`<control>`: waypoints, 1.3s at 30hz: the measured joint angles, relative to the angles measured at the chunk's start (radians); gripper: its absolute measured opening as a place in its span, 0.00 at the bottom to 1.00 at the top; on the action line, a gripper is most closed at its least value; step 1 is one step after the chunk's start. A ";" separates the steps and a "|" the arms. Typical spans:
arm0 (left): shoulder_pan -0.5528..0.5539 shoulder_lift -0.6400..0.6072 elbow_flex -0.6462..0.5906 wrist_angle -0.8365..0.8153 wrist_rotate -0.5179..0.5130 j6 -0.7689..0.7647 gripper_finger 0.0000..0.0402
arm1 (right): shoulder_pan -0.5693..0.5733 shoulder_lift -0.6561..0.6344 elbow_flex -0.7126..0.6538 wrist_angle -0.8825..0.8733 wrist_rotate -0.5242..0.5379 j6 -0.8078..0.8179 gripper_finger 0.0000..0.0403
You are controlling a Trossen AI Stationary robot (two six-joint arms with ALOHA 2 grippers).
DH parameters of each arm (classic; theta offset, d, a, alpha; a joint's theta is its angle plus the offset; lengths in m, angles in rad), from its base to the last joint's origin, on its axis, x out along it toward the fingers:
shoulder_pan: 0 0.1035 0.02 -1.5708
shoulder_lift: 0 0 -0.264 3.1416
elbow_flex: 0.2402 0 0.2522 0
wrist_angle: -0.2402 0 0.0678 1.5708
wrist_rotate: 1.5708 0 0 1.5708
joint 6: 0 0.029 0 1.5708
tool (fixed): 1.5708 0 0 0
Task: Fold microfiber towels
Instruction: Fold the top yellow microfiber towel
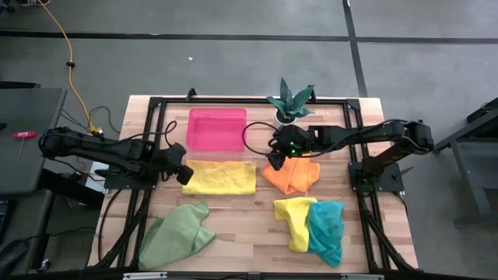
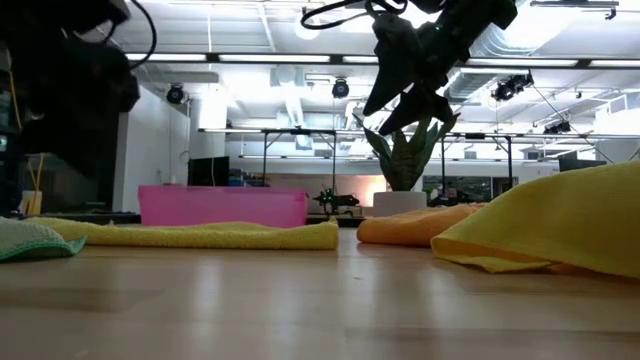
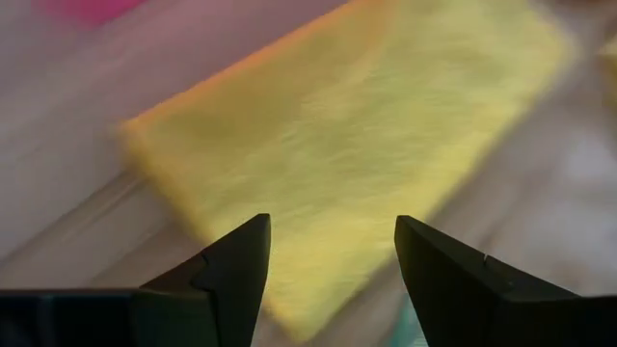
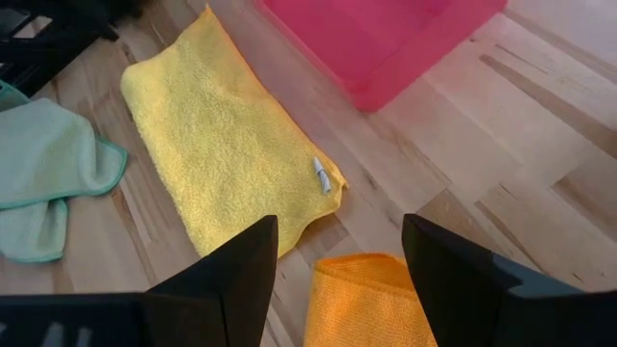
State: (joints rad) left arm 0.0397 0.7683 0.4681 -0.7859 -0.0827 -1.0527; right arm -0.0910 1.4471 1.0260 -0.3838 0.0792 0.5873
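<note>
High view shows the folded yellow towel (image 1: 220, 177) mid-table, just below the pink tray (image 1: 215, 129). The left gripper (image 1: 185, 173) sits at its left end, fingers spread, empty. The right gripper (image 1: 276, 161), also spread, hovers over the orange towel (image 1: 293, 176); it should pinch one corner cleanly.

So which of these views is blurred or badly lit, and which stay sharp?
Left wrist view: motion-smeared, the folded yellow towel streaky. Low view: bright ceiling lights behind leave the arms silhouetted, and the near yellow towel is soft. High view and right wrist view: evenly lit and sharp, the pink tray crisp.
</note>
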 joint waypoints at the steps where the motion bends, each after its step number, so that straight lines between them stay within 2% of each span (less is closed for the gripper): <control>1: 0.007 0.018 0.007 -0.023 -0.004 -0.022 0.53 | 0.000 0.000 0.000 0.000 0.000 0.000 0.53; 5: 0.010 0.089 0.009 -0.063 -0.040 -0.124 0.53 | 0.000 0.000 0.000 0.000 0.000 -0.001 0.53; 14: 0.009 0.260 0.000 -0.025 -0.034 -0.309 0.53 | 0.000 0.000 0.000 0.000 0.001 -0.011 0.53; 20: 0.009 0.363 0.000 0.051 0.005 -0.333 0.53 | 0.000 0.000 0.000 0.000 0.033 -0.045 0.53; 29: 0.010 0.463 0.004 0.059 0.044 -0.348 0.52 | 0.000 0.000 0.000 0.000 0.033 -0.064 0.53; 34: 0.011 0.469 0.002 0.052 0.043 -0.349 0.42 | 0.000 0.000 0.000 0.000 0.032 -0.069 0.53; 39: 0.010 0.467 0.001 0.049 0.036 -0.343 0.22 | 0.000 0.000 0.000 0.000 0.032 -0.070 0.53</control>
State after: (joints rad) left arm 0.0501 1.2350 0.4690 -0.7371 -0.0464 -1.3952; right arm -0.0910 1.4471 1.0260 -0.3840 0.1116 0.5175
